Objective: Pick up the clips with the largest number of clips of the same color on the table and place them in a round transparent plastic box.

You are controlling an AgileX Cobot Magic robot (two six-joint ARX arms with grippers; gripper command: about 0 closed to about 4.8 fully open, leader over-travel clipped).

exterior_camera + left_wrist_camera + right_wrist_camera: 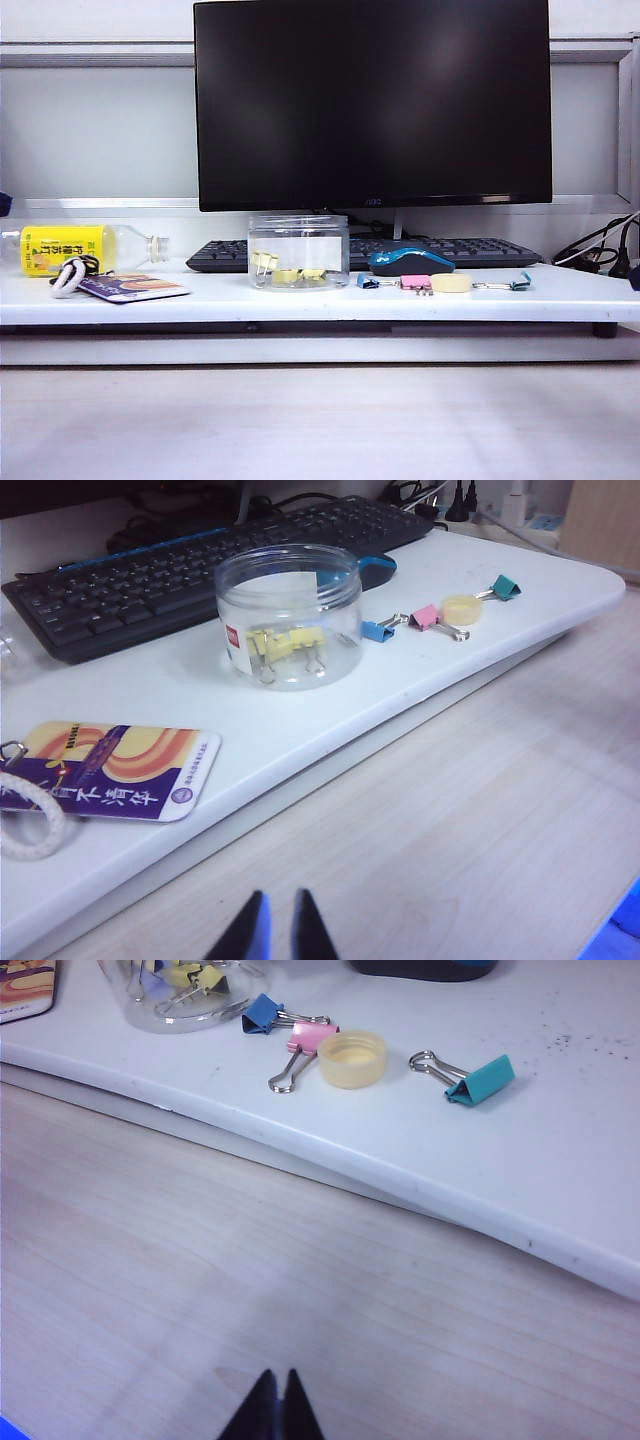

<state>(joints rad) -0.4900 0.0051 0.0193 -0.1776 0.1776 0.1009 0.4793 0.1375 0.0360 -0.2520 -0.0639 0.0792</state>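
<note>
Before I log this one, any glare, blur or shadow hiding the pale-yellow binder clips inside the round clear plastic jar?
Exterior view: clips soft, small, countable through the jar. Left wrist view: sharp, mild wall reflections. Right wrist view: jar cropped, clips partly visible; the shut right gripper shows as dark blurred tips.

Blue [262, 1013], pink [310, 1038], teal clip [482, 1080] — cap [352, 1058] btwn pink & teal.

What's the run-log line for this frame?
yellow clips: inside round clear box | left gripper: shut, empty, over desk | right gripper: shut, empty, over desk
</note>
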